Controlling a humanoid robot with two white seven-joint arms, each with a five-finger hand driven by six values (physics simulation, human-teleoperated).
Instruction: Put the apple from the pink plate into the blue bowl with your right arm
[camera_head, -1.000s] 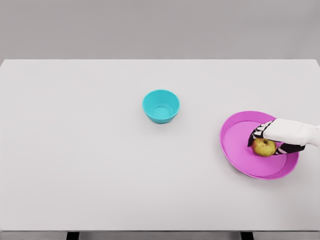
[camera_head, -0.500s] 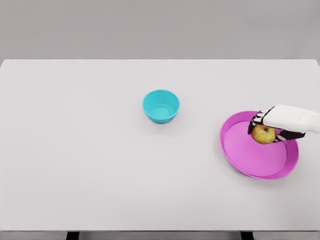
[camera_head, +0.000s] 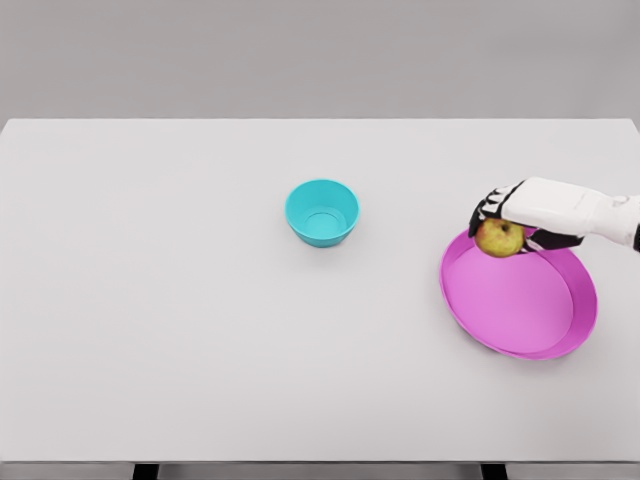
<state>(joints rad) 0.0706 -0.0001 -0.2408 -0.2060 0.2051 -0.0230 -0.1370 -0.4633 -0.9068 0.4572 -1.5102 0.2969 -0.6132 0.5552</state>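
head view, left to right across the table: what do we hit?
blue bowl → apple, gripped in the right hand → pink plate, whose left rim starts slightly before the apple but whose bulk lies beyond it. All on the white table. Left arm not in view.

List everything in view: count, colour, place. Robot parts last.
table: one, white, fills most of the view
bowl: one, blue, near the table's middle, nothing in it
plate: one, pink, on the table's right side, nothing resting on it
apple: one, yellow-green with a reddish patch, held over the plate's far left rim
right hand: one, white with black fingers, coming in from the right edge, closed on the apple
left arm: not in view
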